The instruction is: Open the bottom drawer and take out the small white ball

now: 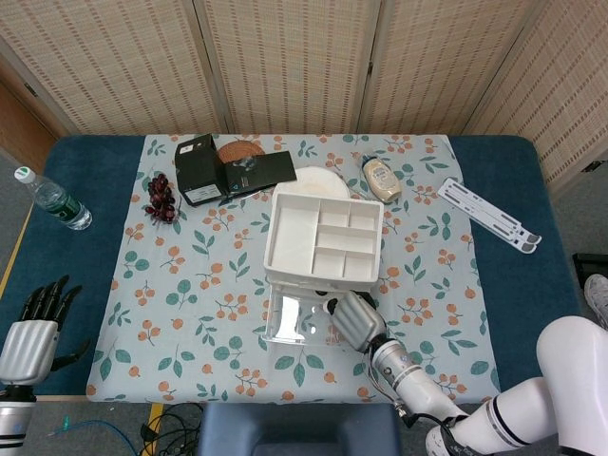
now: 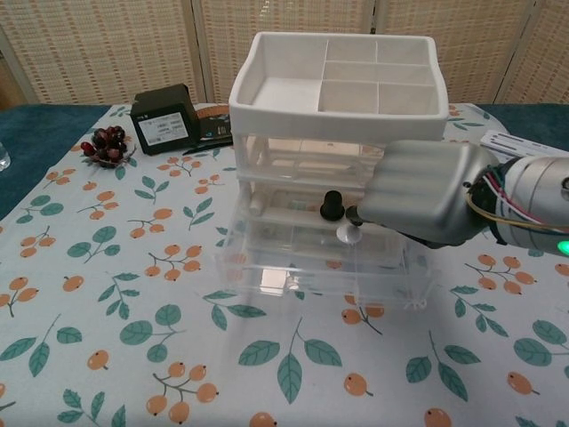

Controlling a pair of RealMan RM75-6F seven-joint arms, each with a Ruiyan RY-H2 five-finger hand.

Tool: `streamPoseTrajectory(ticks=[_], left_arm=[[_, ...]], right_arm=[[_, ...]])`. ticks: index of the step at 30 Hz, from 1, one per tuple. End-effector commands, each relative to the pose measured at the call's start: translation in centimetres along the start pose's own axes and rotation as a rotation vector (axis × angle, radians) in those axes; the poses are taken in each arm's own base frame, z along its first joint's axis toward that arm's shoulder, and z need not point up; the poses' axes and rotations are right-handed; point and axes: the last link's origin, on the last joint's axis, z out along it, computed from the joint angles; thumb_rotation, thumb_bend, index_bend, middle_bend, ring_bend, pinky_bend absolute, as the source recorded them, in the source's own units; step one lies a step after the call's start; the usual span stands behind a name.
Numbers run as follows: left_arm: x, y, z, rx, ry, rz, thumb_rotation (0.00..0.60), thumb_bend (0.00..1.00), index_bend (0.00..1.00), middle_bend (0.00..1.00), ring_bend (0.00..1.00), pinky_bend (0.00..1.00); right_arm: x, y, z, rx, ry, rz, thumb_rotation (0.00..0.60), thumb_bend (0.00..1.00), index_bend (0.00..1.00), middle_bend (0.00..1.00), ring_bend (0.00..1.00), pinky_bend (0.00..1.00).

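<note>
A white drawer unit (image 1: 294, 237) with a divided tray top (image 2: 293, 98) stands mid-table. Its clear bottom drawer (image 2: 267, 283) is pulled out toward me, also seen as the clear bottom drawer (image 1: 285, 318) from above. The small white ball (image 2: 348, 234) lies inside that drawer, right of its middle. My right hand (image 2: 427, 191) reaches over the drawer from the right, one black fingertip beside a separate black object and just above the ball; I see no grip on it. From above the right hand (image 1: 351, 318) covers the drawer's right part. My left hand (image 1: 33, 332) is over the table's front left corner with fingers spread.
A black box (image 1: 199, 171), a bunch of dark grapes (image 1: 160, 197) and a water bottle (image 1: 52, 199) stand at the back left. A white plate (image 1: 318, 180), a sauce bottle (image 1: 382, 179) and a white folding stand (image 1: 487, 215) sit behind and right of the drawers.
</note>
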Motion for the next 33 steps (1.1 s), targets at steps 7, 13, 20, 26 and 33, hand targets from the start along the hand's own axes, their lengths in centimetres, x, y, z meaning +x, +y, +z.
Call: streamPoseTrajectory(ticks=[7, 13, 20, 26, 33], left_arm=[[0.0, 0.1, 0.0, -0.002, 0.001, -0.001, 0.600, 0.25, 0.11, 0.01, 0.05, 0.07], [0.0, -0.1, -0.1, 0.005, 0.002, -0.001, 0.600, 0.25, 0.11, 0.01, 0.05, 0.07], [0.1, -0.3, -0.3, 0.011, 0.005, -0.001, 0.600, 0.25, 0.11, 0.01, 0.05, 0.07], [0.1, -0.3, -0.3, 0.011, 0.004, 0.000, 0.600, 0.25, 0.11, 0.01, 0.05, 0.07], [0.1, -0.2, -0.2, 0.004, 0.005, 0.000, 0.600, 0.25, 0.11, 0.01, 0.05, 0.07]], right_arm=[[0.1, -0.2, 0.3, -0.001, -0.003, -0.003, 0.600, 1.00, 0.20, 1.00, 1.00, 1.00], [0.5, -0.6, 0.7, 0.010, 0.012, 0.002, 0.600, 1.00, 0.20, 1.00, 1.00, 1.00], [1.1, -1.4, 0.7, 0.044, 0.034, 0.020, 0.600, 1.00, 0.20, 1.00, 1.00, 1.00], [1.8, -1.3, 0.1, 0.049, 0.074, 0.067, 0.600, 1.00, 0.20, 1.00, 1.00, 1.00], [1.5, -0.3, -0.9, 0.032, 0.025, 0.071, 0.600, 1.00, 0.20, 1.00, 1.00, 1.00]])
